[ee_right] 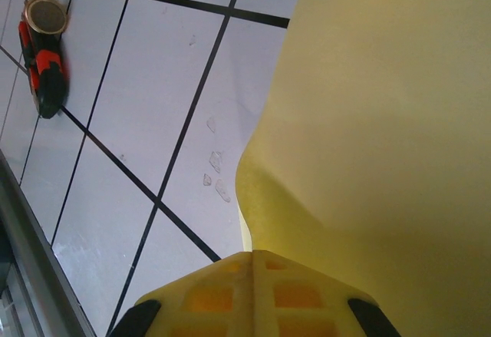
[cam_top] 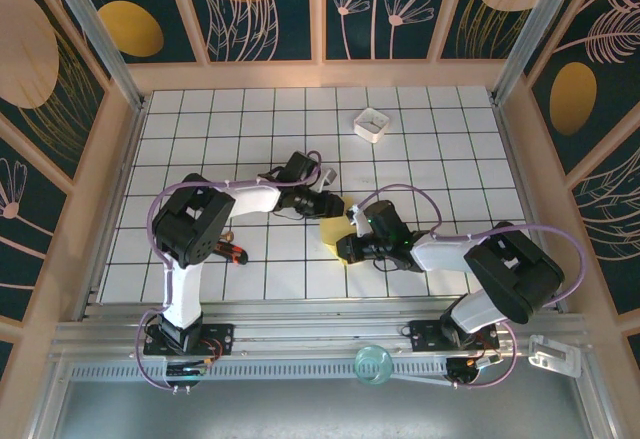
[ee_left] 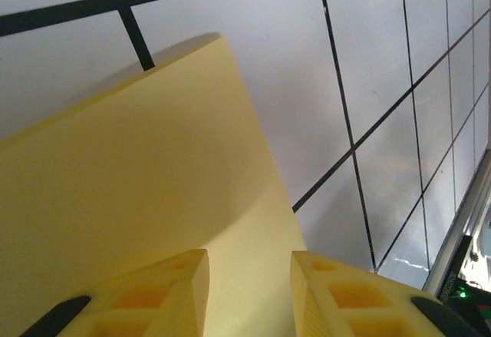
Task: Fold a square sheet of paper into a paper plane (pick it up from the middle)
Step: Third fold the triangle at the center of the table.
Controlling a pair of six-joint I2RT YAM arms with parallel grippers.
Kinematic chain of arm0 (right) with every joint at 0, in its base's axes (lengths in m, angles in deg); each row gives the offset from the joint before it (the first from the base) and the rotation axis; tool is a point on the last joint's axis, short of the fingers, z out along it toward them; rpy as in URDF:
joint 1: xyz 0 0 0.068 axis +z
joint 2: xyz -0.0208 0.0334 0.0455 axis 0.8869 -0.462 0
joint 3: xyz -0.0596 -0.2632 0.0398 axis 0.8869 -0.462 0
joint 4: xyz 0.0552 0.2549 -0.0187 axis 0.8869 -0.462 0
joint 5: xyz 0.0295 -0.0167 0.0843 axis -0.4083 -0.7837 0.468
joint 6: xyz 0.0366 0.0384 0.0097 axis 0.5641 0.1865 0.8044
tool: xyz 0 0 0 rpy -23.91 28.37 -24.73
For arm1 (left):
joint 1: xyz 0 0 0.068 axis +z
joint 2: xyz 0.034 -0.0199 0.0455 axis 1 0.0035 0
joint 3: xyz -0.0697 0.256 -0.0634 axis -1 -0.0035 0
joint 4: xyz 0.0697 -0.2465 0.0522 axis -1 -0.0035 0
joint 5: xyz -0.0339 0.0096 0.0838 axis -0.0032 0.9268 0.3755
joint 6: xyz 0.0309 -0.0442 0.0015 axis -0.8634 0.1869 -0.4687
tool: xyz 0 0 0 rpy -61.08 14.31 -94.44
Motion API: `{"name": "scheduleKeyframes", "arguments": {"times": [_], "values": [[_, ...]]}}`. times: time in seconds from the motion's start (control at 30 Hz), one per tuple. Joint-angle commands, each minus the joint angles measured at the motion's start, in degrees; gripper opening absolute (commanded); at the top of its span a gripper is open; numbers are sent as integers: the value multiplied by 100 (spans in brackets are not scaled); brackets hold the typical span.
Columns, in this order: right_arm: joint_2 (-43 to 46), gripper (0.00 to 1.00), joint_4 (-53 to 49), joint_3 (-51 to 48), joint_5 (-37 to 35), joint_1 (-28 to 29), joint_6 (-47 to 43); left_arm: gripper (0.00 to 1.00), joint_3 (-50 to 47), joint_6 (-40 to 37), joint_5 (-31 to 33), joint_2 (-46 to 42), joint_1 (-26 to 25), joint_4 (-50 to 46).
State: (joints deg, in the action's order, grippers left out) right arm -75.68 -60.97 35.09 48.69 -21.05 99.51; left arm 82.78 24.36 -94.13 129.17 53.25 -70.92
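Paper: the yellow paper [cam_top: 333, 231] lies on the bench [cam_top: 200, 129], well apart from the white box [cam_top: 372, 124], on its near side towards my bases, between my two grippers.
Left gripper: my left gripper [ee_left: 249, 264] hangs over the paper's end nearer the box. Its jaws stand apart and I see nothing clamped between them.
Right gripper: my right gripper [ee_right: 253, 256] sits at the paper's end farther from the box, clenched. The paper's edge runs right into the seam of the jaws, so I judge that I am pinching it there.
Risk, crease: the paper bulges up just beside my right jaws. If I press or drag now, I think that bulge sets as a stray crease.
Risk, slip: I hold only an edge, so a quick pull may slide it free.
Risk, tear: if my left jaws press down while my right pulls, the thin paper may rip.
Pointing: in the left wrist view one sharp corner points away from my left jaws.
Long axis: seemingly slanting from the box side towards my right base, but my grippers cover most of it, so I cannot tell for sure.
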Motion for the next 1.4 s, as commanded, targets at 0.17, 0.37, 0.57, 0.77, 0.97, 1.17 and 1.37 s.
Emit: {"name": "scheduleKeyframes", "arguments": {"times": [0.17,0.37,0.57,0.77,0.97,1.17,1.37], "values": [[-82,0,18,349,262,-90,46,32,292,-588,338,430,4,-714],[-217,0,-124,438,446,-281,-8,32,451,-891,451,611,5,-974],[-369,0,-176,492,700,-503,-51,32,490,-961,516,653,6,-1025],[-411,0,-126,465,833,-652,-52,31,505,-996,523,682,8,-1052],[-471,0,-134,490,943,-828,-104,32,491,-1012,528,709,8,-1061],[-596,1,-225,557,973,-975,-205,31,509,-1025,521,717,6,-1063],[-739,1,-379,671,945,-1139,-305,31,491,-1016,541,717,8,-1070]]}}
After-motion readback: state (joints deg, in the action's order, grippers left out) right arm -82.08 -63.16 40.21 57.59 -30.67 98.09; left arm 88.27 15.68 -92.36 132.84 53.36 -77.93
